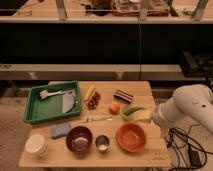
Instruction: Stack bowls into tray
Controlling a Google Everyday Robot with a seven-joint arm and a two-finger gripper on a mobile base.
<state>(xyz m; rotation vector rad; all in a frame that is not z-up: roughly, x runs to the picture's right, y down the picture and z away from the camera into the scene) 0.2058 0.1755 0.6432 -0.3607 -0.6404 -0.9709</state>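
Note:
The orange bowl (131, 137) sits upright at the table's front right. The dark maroon bowl (79, 138) sits at the front, left of centre, apart from it. The green tray (33, 111) lies at the table's back left and holds a grey utensil and a grey curved piece. My white arm (187, 109) is folded at the table's right edge, close to the orange bowl's right side. My gripper is open at the arm's end, just right of the orange bowl. Neither bowl is held.
A small steel cup (102, 143) stands between the bowls. A white cup (36, 145) and a blue sponge (60, 131) are front left. A fork (97, 119), an orange fruit (114, 108), a banana (90, 92), a dark snack bar (122, 96) and green-yellow items (134, 113) lie mid-table. Cables (187, 147) hang at right.

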